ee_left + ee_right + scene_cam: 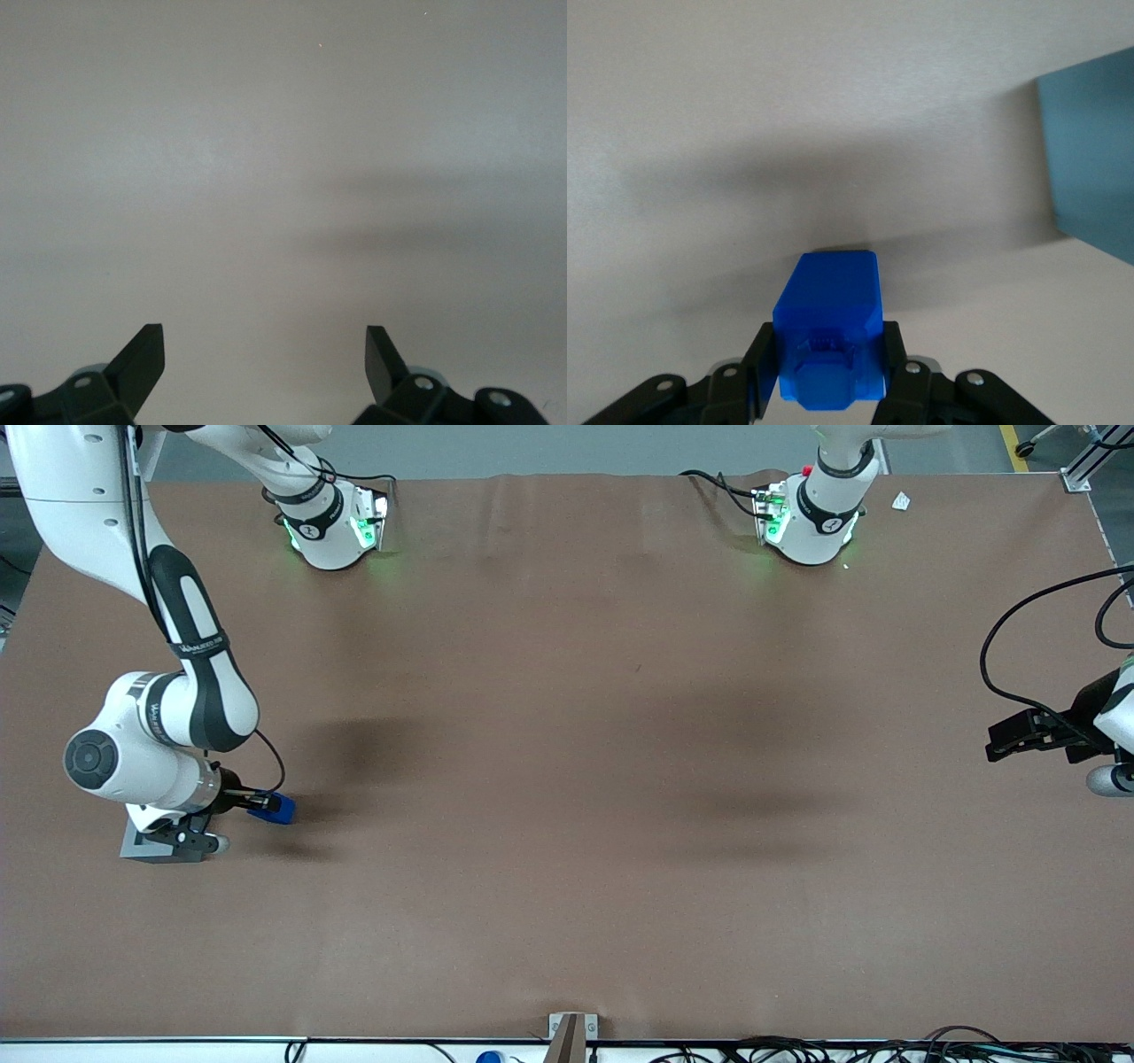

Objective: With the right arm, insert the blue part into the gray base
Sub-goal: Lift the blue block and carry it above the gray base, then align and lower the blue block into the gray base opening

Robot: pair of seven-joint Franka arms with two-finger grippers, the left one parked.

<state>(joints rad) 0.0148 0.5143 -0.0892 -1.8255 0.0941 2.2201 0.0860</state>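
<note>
My right arm's gripper (266,806) is low over the brown table toward the working arm's end, shut on the blue part (277,808). In the right wrist view the blue part (830,329) sits squeezed between both black fingers (764,359), its end pointing away from the camera, just above the table. The gray base (142,847) lies beside the gripper, largely hidden under the arm's wrist in the front view. A gray face of the base (1090,155) shows in the right wrist view, apart from the blue part.
The brown table mat (567,779) stretches wide toward the parked arm's end. The arm bases (332,522) stand at the table's edge farthest from the front camera. Cables (797,1050) and a small bracket (571,1032) lie along the nearest edge.
</note>
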